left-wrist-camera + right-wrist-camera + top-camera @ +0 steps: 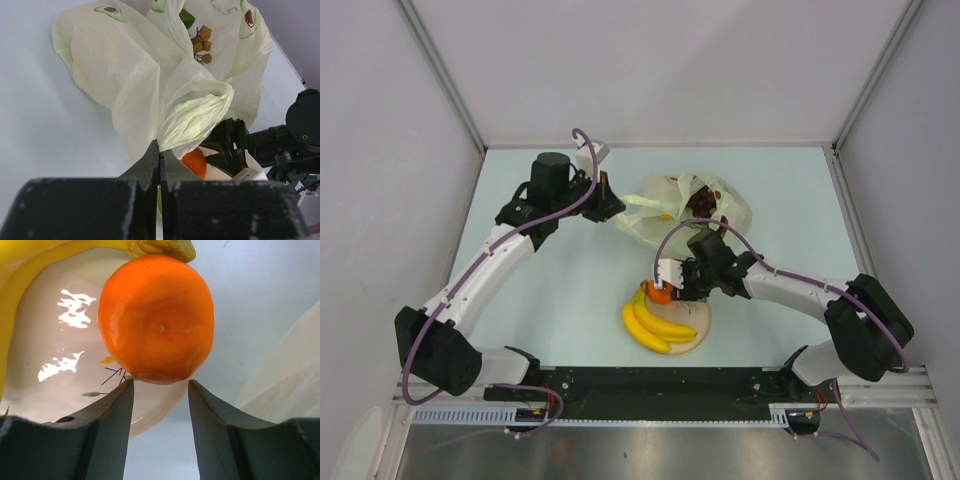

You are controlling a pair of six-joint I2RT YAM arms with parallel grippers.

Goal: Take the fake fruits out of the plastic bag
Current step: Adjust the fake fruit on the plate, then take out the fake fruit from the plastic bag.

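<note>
The orange (157, 317) sits on the plate (50, 365) beside the bananas (655, 325). The right gripper (160, 385) is at the orange, jaws apart and the fruit just off their tips. Beyond the plate, the left gripper (160, 150) pinches the bag (140, 75), with the grapes (700, 203) inside.

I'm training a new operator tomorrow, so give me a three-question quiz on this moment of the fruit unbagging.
1. True or false: the right end effector is clamped on the orange.
2. What is the left end effector pinching? A) a grape bunch B) the plastic bag C) nothing
3. Short answer: which fruit shares the plate with the orange?

Key:
1. False. Its jaws are open, with the orange just beyond the tips.
2. B
3. The banana bunch
</note>
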